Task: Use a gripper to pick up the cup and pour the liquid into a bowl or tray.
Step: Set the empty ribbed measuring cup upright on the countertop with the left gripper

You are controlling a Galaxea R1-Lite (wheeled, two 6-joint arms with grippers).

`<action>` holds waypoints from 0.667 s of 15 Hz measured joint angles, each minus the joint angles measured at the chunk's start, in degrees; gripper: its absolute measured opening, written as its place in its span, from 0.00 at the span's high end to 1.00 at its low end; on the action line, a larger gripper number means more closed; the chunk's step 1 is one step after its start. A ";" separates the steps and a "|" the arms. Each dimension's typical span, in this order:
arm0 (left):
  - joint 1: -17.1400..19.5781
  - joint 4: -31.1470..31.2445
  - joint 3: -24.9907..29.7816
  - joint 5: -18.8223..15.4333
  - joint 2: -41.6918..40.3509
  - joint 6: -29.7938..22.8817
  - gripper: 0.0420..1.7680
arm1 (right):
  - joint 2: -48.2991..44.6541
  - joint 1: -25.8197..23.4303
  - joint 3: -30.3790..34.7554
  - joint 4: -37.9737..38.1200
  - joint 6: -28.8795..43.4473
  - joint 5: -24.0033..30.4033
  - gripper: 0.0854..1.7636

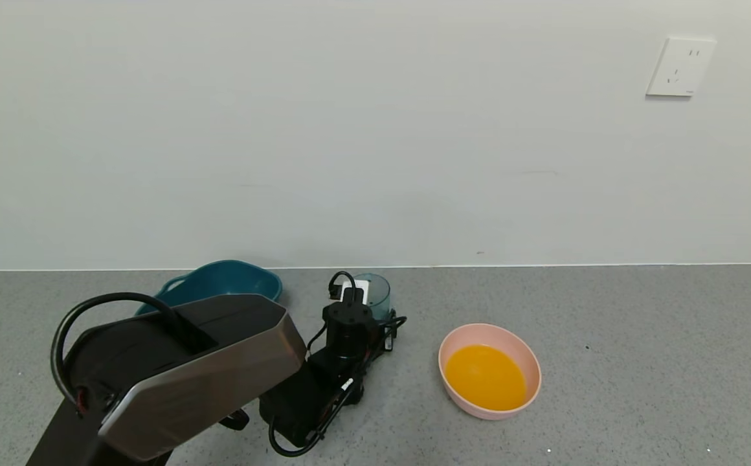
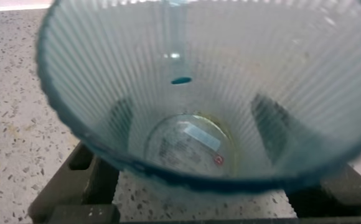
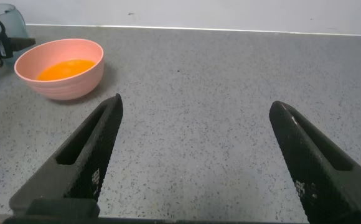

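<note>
**Cup drained, juice in the pink bowl**

My left gripper (image 1: 368,299) opens around the cup (image 1: 375,292), its 2 dark fingers (image 2: 264,121) showing through the ribbed wall on opposite sides. The cup stands left of the bowl (image 1: 524,356) and apart from it, near the wall, with only a faint film on its bottom. The liquid (image 1: 485,377) pools inside the bowl. A dark teal tub (image 1: 226,279) sits farther left of the bowl, past the cup. My right gripper (image 3: 196,149) hangs spread wide above the counter (image 1: 641,362), on the bowl's right.
</note>
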 joint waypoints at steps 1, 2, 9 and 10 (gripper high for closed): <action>-0.22 -0.05 0.22 0.00 -0.13 0.00 0.15 | 0.00 0.00 0.00 0.00 0.02 0.05 0.03; -0.33 -0.49 0.41 -0.01 -0.29 0.02 0.13 | 0.00 0.00 0.00 0.00 0.00 0.02 0.03; -0.33 2.54 2.57 -0.34 -3.85 0.50 0.07 | 0.00 0.00 0.00 -0.02 -0.02 0.02 0.03; -0.37 4.39 2.97 -0.33 -5.14 0.61 0.07 | 0.00 0.00 0.00 -0.02 0.00 0.02 0.03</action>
